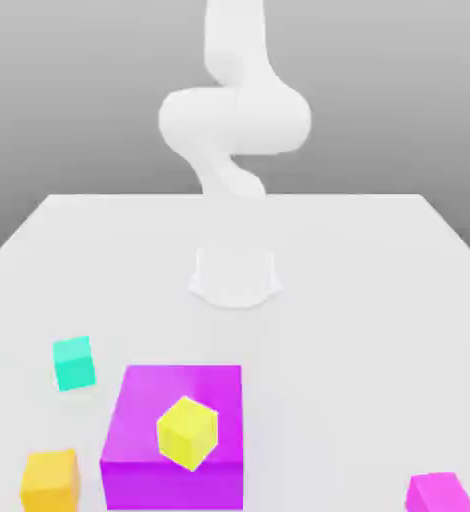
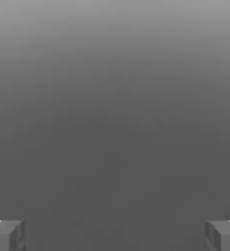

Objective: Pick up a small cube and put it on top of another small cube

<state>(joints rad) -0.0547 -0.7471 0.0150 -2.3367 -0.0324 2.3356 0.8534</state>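
Observation:
The small teal cube [image 1: 74,362] rests on the white table [image 1: 379,260] toward the exterior view's left, beside the big magenta block [image 1: 139,470]. In the hand view my gripper [image 2: 115,236] is open, with its grey fingertips [image 2: 7,235] far apart. Nothing lies between them, and behind them is plain grey background. The white arm [image 1: 234,115] rises from its base [image 1: 235,278] at the back of the table, well away from the cubes.
A small yellow cube [image 1: 187,432] appears on top of the magenta block. A small orange cube [image 1: 49,480] sits at the front left, and a small magenta cube [image 1: 439,493] at the front right.

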